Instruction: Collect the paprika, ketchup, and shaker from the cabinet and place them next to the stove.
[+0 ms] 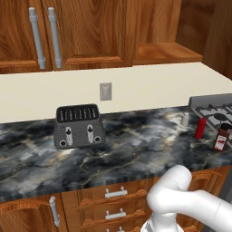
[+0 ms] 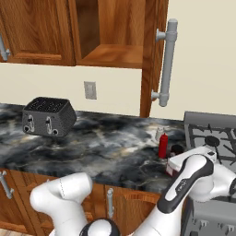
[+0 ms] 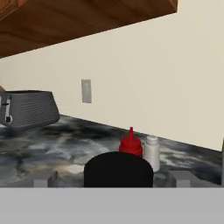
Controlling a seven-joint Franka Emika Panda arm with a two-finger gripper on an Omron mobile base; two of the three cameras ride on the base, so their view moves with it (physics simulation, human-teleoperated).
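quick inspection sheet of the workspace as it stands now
surface: dark marbled counter.
job's things: paprika, ketchup and shaker stand upright on the counter beside the stove; cabinet shelf bare.
clutter: grey toaster.
grippers: tool open, its fingers either side of the paprika's black cap.
cables: nothing seen.
surroundings: wall outlet, wooden doors with grey bar handles, drawers below.

Wide stretch of counter [image 1: 136, 149] btwn toaster [image 1: 78, 126] and stove [image 1: 213, 108] is lying free for passage. By the stove edge, shaker [image 1: 185, 119], ketchup [image 1: 200, 127] and paprika [image 1: 221, 137] are standing close together, blocking that corner.
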